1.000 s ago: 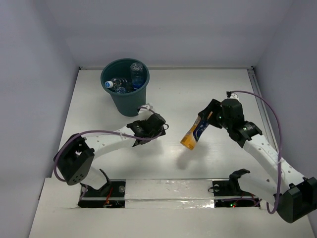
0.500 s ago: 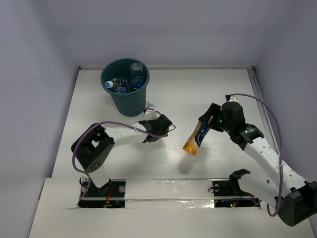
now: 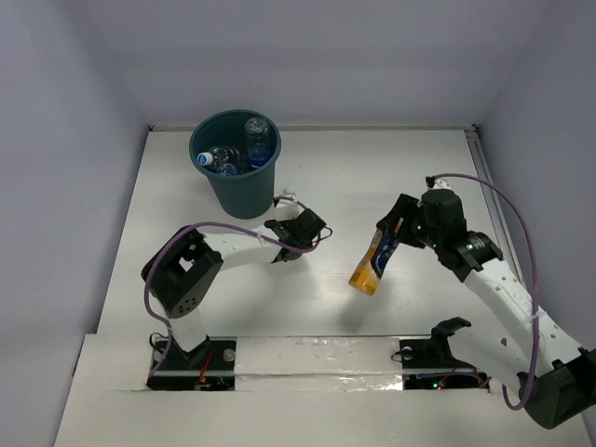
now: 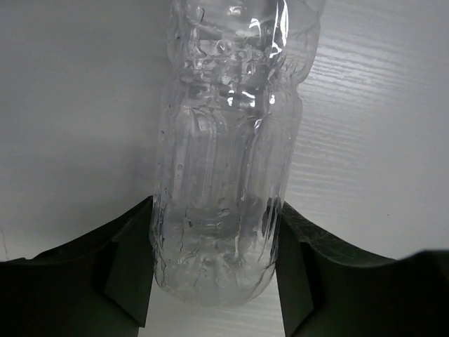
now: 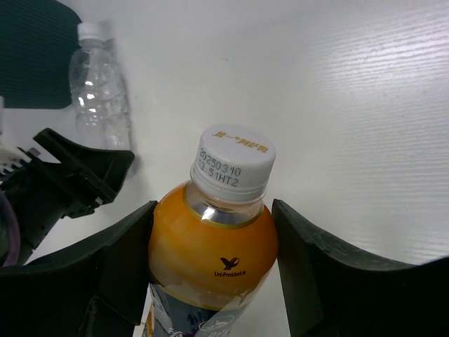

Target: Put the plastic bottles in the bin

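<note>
White tabletop with a faint wood grain fills the scene. It is boxed in by plain pale grey walls on the left, back and right. A glossy white strip runs along the near edge, where the two arms are bolted down.

At the back left of the table stands the bin, a round dark teal bucket, upright and near the left wall. Inside it, a blue-capped bottle lies beside a blue-labelled bottle.

Just in front of the bin and to its right, the left gripper reaches low over the table. Its wrist view shows a clear bottle, crinkly and unlabelled, lying on the surface. A black finger presses against each side of it, so the pincer is closed on it.

Right of centre, an orange bottle hangs tilted above the table, casting a soft shadow. Its white cap points towards the wrist. The right gripper clamps the bottle's body between both fingers, well apart from the right wall.
</note>
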`<state>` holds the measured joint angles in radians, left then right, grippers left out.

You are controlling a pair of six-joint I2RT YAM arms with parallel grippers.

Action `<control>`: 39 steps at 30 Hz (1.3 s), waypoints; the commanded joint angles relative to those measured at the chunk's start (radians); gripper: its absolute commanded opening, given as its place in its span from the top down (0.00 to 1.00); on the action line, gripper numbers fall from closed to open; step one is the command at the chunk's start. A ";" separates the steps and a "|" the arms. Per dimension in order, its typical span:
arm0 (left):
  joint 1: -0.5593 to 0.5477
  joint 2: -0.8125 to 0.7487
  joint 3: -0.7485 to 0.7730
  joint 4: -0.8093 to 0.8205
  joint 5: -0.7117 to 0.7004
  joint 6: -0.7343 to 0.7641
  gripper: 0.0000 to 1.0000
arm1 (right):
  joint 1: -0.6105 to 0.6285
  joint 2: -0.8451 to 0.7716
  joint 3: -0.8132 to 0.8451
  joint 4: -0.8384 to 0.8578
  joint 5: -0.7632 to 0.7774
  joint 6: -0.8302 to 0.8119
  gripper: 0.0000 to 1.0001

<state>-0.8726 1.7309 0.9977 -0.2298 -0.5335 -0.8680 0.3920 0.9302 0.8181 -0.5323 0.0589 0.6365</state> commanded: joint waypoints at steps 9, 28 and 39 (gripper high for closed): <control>-0.141 -0.283 -0.071 -0.023 0.092 -0.011 0.59 | -0.005 0.148 0.467 0.029 -0.037 0.006 0.41; -0.143 -1.016 0.019 -0.767 0.055 -0.265 0.62 | 0.241 1.170 1.799 0.104 0.171 0.123 0.40; -0.143 -1.140 0.203 -0.905 0.177 -0.345 0.65 | 0.376 1.302 1.808 0.229 0.447 -0.177 0.38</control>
<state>-1.0191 0.5873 1.1370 -1.1057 -0.3897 -1.1378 0.7238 2.2730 2.6156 -0.4355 0.3756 0.6079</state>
